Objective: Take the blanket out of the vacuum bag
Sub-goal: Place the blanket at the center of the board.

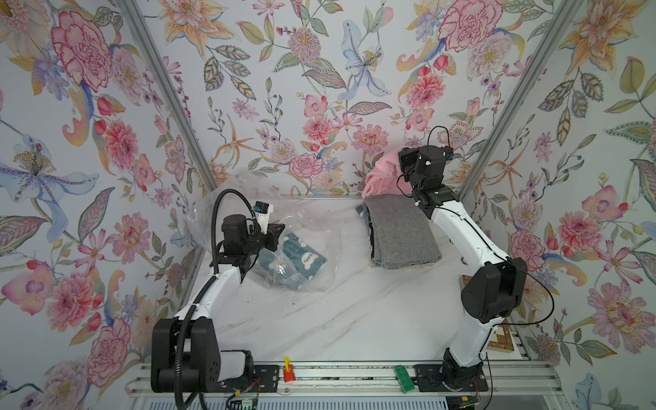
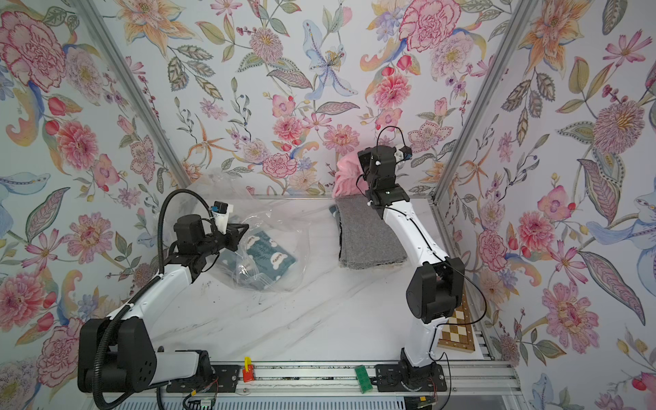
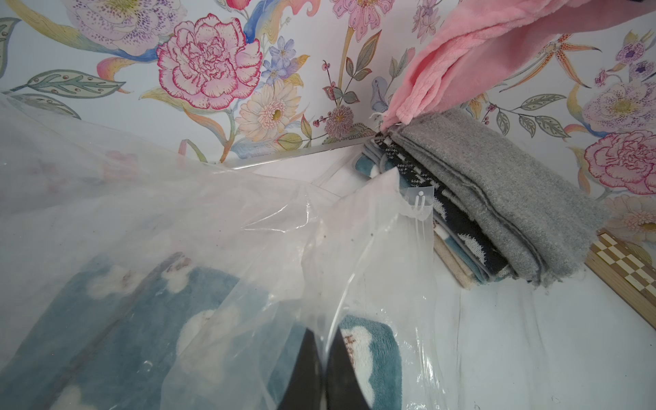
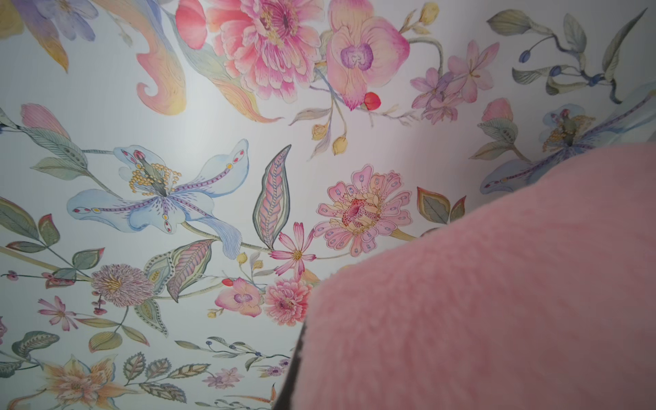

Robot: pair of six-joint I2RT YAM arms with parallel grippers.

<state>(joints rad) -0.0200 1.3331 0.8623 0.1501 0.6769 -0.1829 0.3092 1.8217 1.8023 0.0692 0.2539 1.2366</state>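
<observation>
The crinkly clear vacuum bag (image 1: 309, 220) (image 2: 280, 216) lies at the back left of the table. A teal blanket with white clouds (image 1: 307, 257) (image 2: 273, 255) (image 3: 117, 337) sits inside it. My left gripper (image 1: 279, 232) (image 3: 324, 344) is shut, pinching a fold of the bag's film (image 3: 213, 227) above the teal blanket. My right gripper (image 1: 403, 167) is raised at the back right, shut on a fluffy pink blanket (image 1: 381, 177) (image 2: 346, 177) (image 3: 479, 53) (image 4: 497, 284). The pink blanket hangs over a folded stack. It hides the jaws except for one dark finger edge (image 4: 296, 369).
A stack of folded blankets with a grey one on top (image 1: 401, 230) (image 3: 497, 198) lies under the right arm by the back wall. A chessboard (image 2: 458, 330) (image 3: 624, 269) lies along the right edge. A red piece (image 1: 288, 372) and a green block (image 1: 404, 379) sit on the front rail.
</observation>
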